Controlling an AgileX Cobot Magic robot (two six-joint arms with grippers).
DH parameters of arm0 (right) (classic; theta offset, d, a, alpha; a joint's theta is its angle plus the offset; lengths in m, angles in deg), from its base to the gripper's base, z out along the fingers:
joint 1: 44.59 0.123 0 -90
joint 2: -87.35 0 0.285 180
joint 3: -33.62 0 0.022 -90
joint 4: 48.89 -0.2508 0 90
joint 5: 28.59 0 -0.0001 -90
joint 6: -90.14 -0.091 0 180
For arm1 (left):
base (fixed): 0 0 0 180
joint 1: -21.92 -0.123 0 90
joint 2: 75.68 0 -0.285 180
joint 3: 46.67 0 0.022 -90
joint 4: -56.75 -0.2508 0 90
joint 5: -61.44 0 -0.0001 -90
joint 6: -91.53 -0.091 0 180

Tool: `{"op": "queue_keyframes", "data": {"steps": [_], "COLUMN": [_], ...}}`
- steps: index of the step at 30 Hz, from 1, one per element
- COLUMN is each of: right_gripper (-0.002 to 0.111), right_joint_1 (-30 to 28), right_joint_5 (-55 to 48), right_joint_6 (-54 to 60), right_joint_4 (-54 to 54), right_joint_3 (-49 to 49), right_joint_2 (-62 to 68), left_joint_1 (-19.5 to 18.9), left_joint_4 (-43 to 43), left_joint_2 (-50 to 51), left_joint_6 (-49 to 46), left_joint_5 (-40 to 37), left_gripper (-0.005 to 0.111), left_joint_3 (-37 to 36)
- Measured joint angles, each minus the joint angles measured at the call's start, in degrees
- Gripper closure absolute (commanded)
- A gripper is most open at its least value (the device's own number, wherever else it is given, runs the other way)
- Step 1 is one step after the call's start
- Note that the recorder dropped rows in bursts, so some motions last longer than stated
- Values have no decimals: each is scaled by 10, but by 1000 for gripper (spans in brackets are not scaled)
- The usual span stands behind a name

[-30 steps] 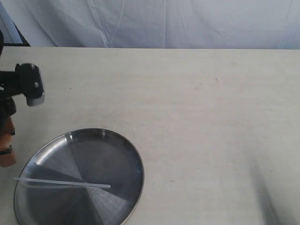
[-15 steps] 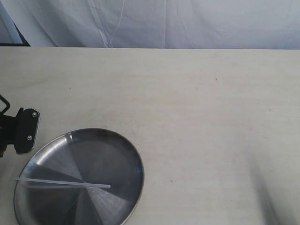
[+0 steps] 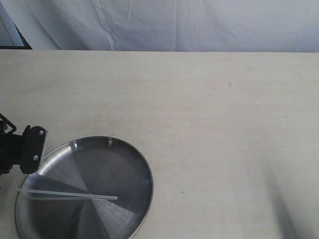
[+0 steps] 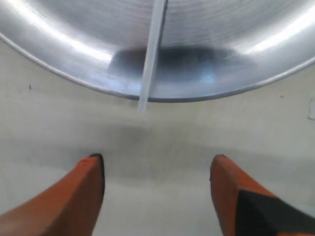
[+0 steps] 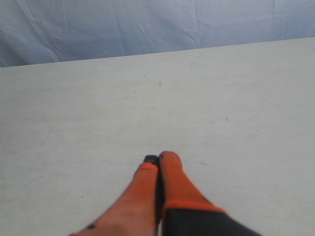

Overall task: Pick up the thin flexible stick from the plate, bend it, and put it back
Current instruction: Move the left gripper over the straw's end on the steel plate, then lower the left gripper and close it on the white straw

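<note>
While its jaws gape, left pincer (image 4: 157,158) seemingly hovers beside plate (image 4: 64,59).

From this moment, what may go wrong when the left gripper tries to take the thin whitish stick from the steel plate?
1. Only the end of the thin translucent whitish stick reaches past the rim of the round shiny steel plate; the open left gripper may pinch just the tip, and it could slip out.
2. The orange fingers are close to the rim; moving forward, they may push the plate and roll the stick away.
</note>
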Motion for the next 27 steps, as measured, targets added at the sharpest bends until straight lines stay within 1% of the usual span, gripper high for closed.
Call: {"op": "queue_keyframes", "data": {"steps": [16,19,21,24,27], "right_gripper": [108,108,108,108,108], "right_joint_1": [0,0,0,0,0], "right_joint_5": [0,0,0,0,0], "right_joint_6": [0,0,0,0,0], "right_joint_4": [0,0,0,0,0], "right_joint_3": [0,0,0,0,0], "right_joint_2": [0,0,0,0,0], "left_joint_1": [0,0,0,0,0], "left_joint_4": [6,6,4,1,1], "left_joint_2": [81,89,89,90,90], "left_joint_6": [0,0,0,0,0], "left_joint_5": [46,49,49,49,48], "left_gripper": [46,49,56,74,87], "left_joint_3": [0,0,0,0,0]}}
